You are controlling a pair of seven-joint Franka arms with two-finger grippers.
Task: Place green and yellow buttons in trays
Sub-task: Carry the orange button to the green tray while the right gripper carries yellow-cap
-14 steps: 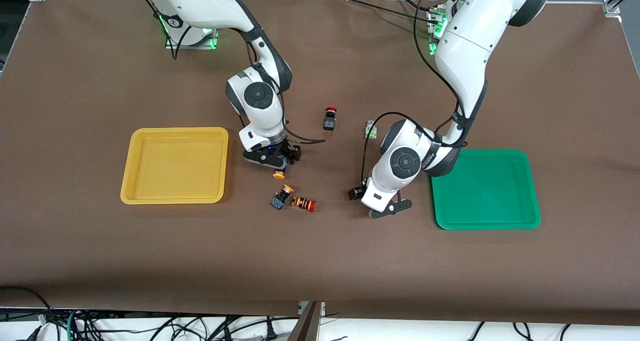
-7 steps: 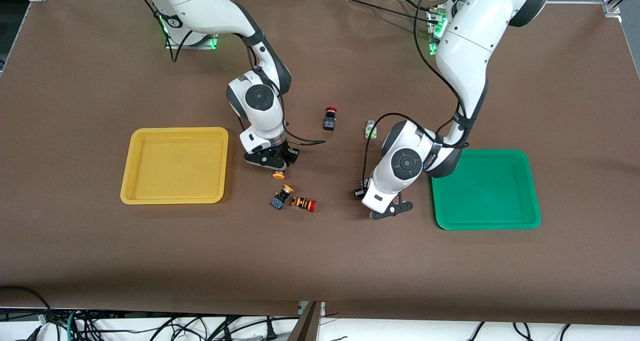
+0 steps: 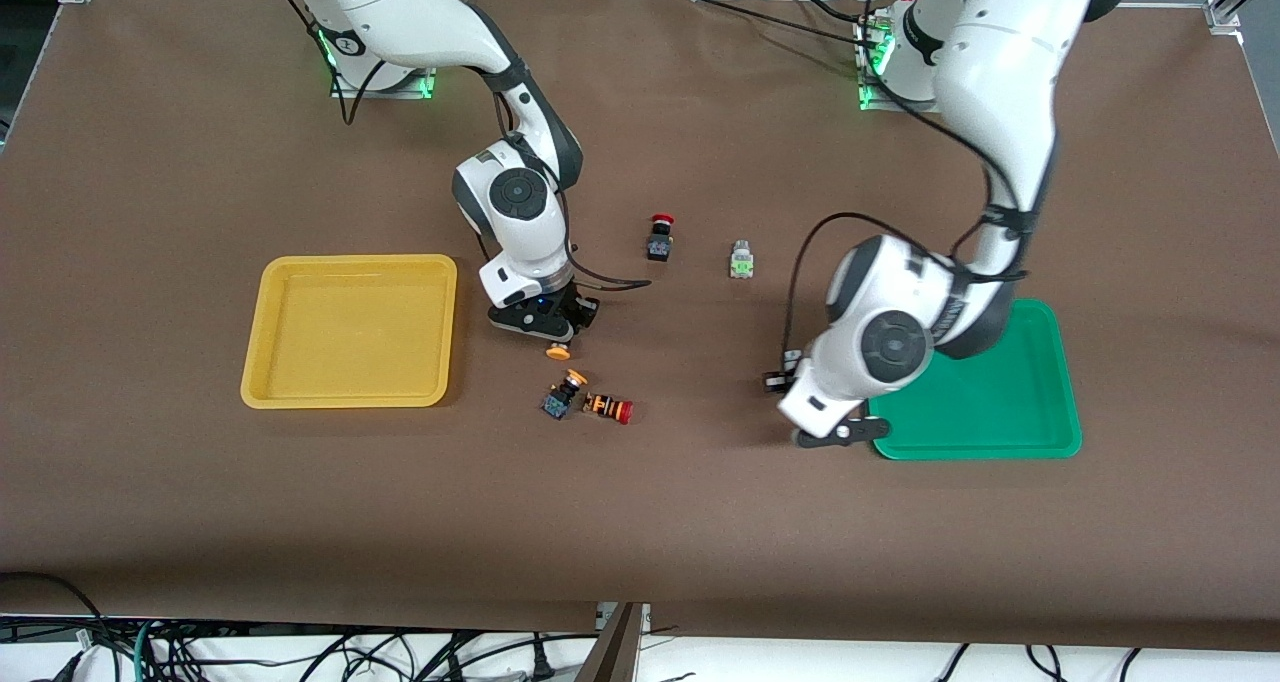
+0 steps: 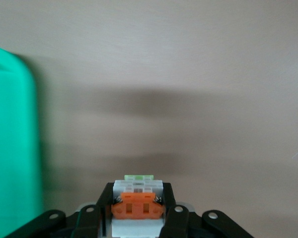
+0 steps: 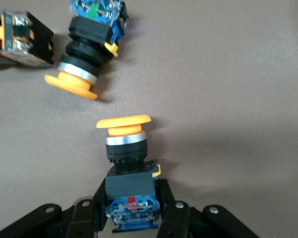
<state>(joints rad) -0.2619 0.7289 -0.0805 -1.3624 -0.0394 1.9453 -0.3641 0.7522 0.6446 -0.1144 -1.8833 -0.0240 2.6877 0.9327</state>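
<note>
A wide worktop (image 3: 200, 522) covered in matte brown sheet fills nearly the whole front view, evenly lit with soft shadows; silver aluminium frame profiles (image 3: 1232, 0) stand at its two corners along the base side; two metal mounting plates with green indicator lights (image 3: 380, 84) sit on the cover; below the nearer edge, tangled black and white cables (image 3: 330, 654) lie on a pale floor.

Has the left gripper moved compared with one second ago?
Yes. The left gripper, shut on a white button, has moved toward the green tray and now hangs at its edge, away from the other white button.
</note>
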